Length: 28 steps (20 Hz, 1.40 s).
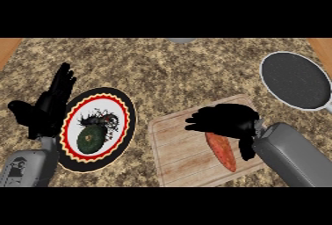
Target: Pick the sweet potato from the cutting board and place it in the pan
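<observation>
The left black, matte, many-fingered robot hand point(48, 107) has long slim fingers and a thicker, rounded thumb, all one flat black with no markings that can be made out. It joins a grey, smooth-shelled left forearm point(26, 169) near the worktop's left edge; this forearm's casing is light grey with rounded edges and carries a small dark mark or recess on its upper face, too small to read. The right black robot hand point(224, 121) is of the same flat black, with blunt rounded fingertips. It meets a grey, boxy right forearm point(295, 158) with softened corners and a paler rim where the hand joins.
</observation>
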Available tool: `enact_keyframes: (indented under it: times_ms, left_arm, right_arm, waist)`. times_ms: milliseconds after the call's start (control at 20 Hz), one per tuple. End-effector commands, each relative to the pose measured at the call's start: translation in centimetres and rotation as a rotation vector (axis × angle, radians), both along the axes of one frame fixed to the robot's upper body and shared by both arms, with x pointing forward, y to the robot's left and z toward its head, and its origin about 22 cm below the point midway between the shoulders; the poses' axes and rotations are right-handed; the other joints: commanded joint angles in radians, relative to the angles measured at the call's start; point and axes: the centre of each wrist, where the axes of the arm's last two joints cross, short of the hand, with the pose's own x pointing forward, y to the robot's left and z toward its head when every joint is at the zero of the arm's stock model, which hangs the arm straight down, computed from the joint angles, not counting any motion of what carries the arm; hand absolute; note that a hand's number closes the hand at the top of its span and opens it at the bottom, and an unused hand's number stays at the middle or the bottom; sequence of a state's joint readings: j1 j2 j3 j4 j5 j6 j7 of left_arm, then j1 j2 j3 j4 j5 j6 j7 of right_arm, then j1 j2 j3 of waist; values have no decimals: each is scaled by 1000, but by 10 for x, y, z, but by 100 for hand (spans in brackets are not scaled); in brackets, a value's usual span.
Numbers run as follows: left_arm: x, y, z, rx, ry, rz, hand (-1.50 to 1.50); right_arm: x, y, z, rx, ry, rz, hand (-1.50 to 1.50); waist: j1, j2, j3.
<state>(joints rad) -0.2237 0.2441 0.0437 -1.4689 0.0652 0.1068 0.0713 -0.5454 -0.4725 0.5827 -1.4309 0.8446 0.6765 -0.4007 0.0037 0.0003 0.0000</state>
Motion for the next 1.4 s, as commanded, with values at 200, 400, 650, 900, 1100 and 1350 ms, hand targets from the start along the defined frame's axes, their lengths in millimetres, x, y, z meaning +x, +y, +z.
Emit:
enact_keyframes:
  times_ms: [200, 400, 650, 900, 1100, 1350]
  left_arm:
    - [-3, 9, 7, -10, 17, 10, 0]
    - [-3, 1, -9, -5, 15, -5, 0]
    - [1, -4, -1, -6, -10, -7, 0]
    - [-4, -5, 0, -5, 8, -3, 0]
    - [-6, 2, 0, -7, 2, 39, 0]
    - [-8, 7, 1, 5, 14, 34, 0]
  right_arm:
    - [8, 5, -6, -81, 58, 34, -150]
    - [-8, -5, -17, -26, 116, 156, 150]
    - [2, -18, -38, -23, 60, 193, 150]
    - [10, 5, -44, -31, 58, -72, 150]
    - [25, -36, -56, -35, 26, -628, 150]
    - [45, -29, -40, 42, -86, -1097, 150]
  waist:
    - [3, -1, 0]
    - [-2, -1, 0]
    - [2, 1, 0]
    - [5, 3, -1]
    - [-57, 6, -4]
    - [-35, -3, -4]
